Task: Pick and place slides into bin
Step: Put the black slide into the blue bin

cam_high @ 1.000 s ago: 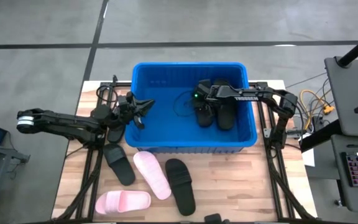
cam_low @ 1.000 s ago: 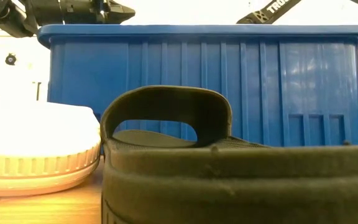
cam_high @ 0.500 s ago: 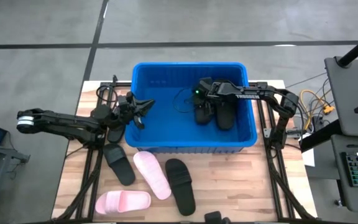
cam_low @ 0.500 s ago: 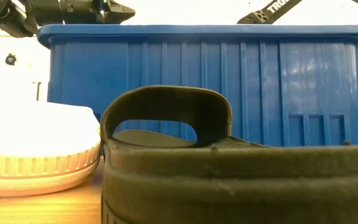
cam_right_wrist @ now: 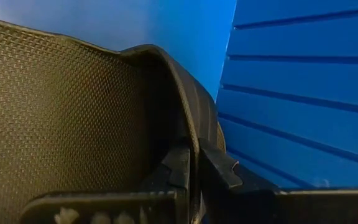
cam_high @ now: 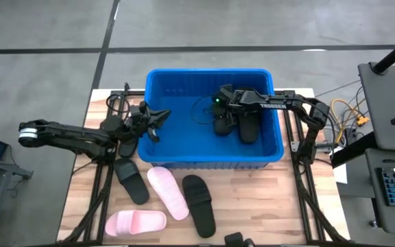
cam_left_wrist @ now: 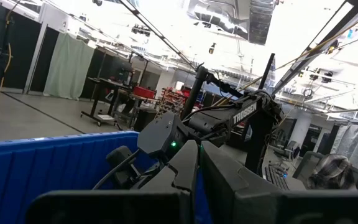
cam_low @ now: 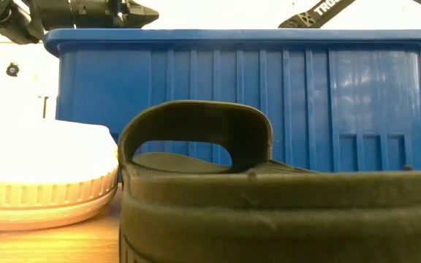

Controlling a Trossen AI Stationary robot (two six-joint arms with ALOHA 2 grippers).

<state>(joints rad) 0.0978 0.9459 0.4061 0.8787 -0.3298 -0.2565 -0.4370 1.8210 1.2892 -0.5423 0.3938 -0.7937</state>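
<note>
Four slides [cam_high: 164, 195] wait at 6 o'clock; my right gripper [cam_high: 219, 118], clamped on a black slide [cam_high: 222, 125], has nudged it inside the bin [cam_high: 158, 96].

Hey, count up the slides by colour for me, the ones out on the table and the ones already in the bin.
Black slides on the table: 3
Pink slides on the table: 2
Black slides in the bin: 2
Total: 7
A dark shape at the table's front edge is cut off and not counted.
</note>
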